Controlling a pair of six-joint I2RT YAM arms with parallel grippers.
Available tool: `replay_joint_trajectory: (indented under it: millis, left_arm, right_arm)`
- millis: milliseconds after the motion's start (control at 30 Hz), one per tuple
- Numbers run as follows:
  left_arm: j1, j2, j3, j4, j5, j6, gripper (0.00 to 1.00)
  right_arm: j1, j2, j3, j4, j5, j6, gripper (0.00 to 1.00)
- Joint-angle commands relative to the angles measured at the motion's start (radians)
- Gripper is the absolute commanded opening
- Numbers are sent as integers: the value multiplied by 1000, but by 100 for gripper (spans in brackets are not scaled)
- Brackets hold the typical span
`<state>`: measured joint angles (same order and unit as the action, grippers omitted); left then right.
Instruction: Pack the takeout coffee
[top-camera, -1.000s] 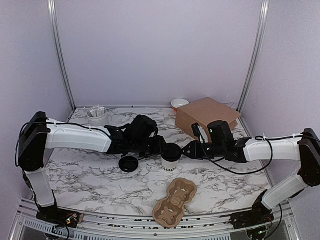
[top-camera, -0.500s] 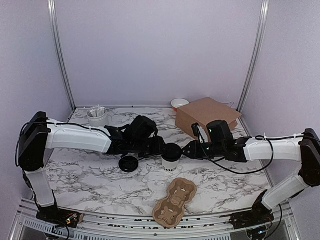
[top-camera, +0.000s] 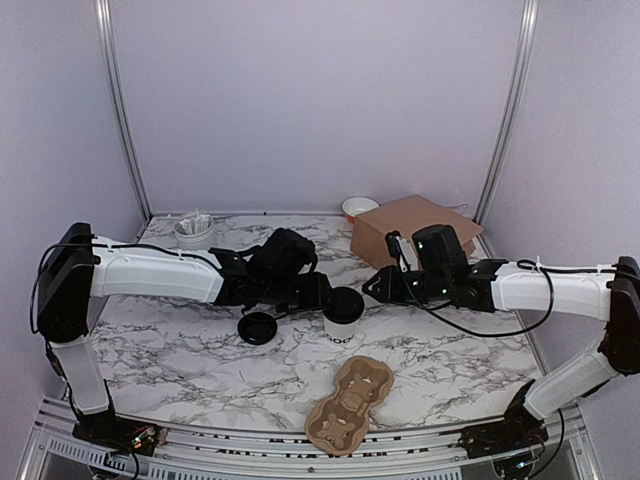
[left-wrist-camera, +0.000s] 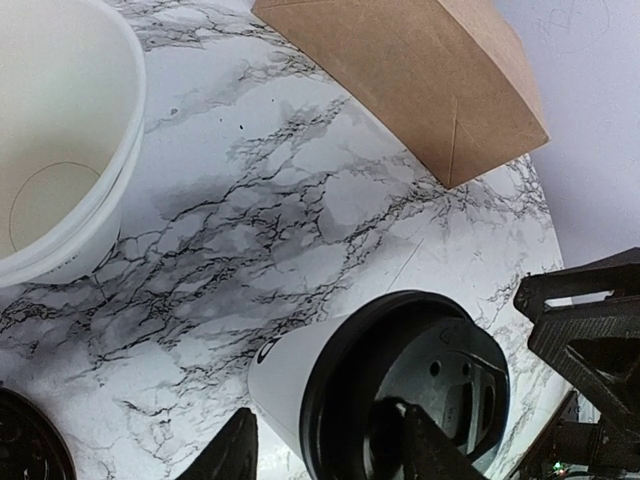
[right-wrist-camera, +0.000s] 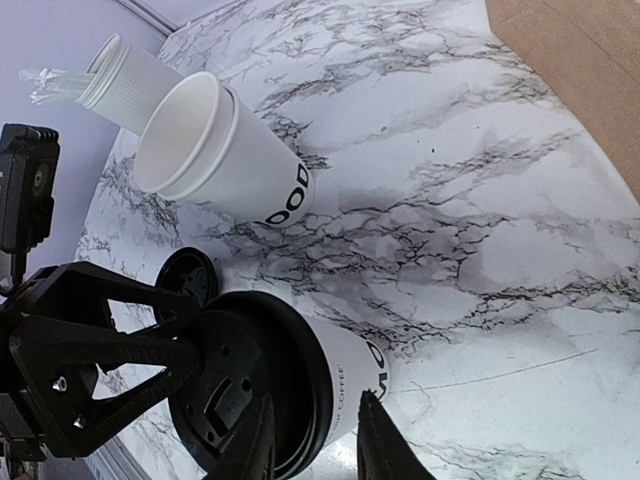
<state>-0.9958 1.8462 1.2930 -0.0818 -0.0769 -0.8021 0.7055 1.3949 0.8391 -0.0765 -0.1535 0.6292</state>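
**Coffee upright mid-table, left gripper on it**

The coffee (top-camera: 343, 318) stands upright near the middle of the table (top-camera: 200, 370), with its black lid on. The left gripper (left-wrist-camera: 325, 415) reaches in from the coffee's 9 o'clock. Its fingers (left-wrist-camera: 235, 455) straddle the cup near the lid, one against the white wall and the other across the lid's rim, and they seem to pinch it there. The right gripper (right-wrist-camera: 315, 400) hovers at the coffee's 2 o'clock, close to the lid but apart from it, its jaws a little spread and gripping nothing.

A spare lid (top-camera: 257, 327) lies flat at the coffee's 9 o'clock. A carrier (top-camera: 350, 405) lies at its 6 o'clock, near the table's front edge. A bag (top-camera: 415, 235) sits at 1 o'clock, with a bowl (top-camera: 358, 207) just behind it at the far edge. A canister (top-camera: 194, 233) of sticks stands far off at 10 o'clock. An open cup (right-wrist-camera: 225, 150) stands between the canister and the coffee; in the top view the left arm hides it.
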Motion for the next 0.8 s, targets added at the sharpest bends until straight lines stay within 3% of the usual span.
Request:
replay_joint_trajectory:
  millis: [0, 133, 433, 767]
  left_arm:
    - [0, -34, 22, -56, -1, 40, 50]
    - [0, -52, 24, -62, 2, 55, 51]
    - [0, -89, 9, -65, 42, 70, 53]
    - [-40, -103, -42, -70, 107, 66, 40]
  right_arm:
    - [-33, -3, 41, -7, -31, -40, 27]
    - [-79, 37, 60, 11, -162, -99, 27]
    - [-91, 97, 117, -39, -202, -167, 27]
    - [-79, 113, 110, -37, -199, -161, 27]
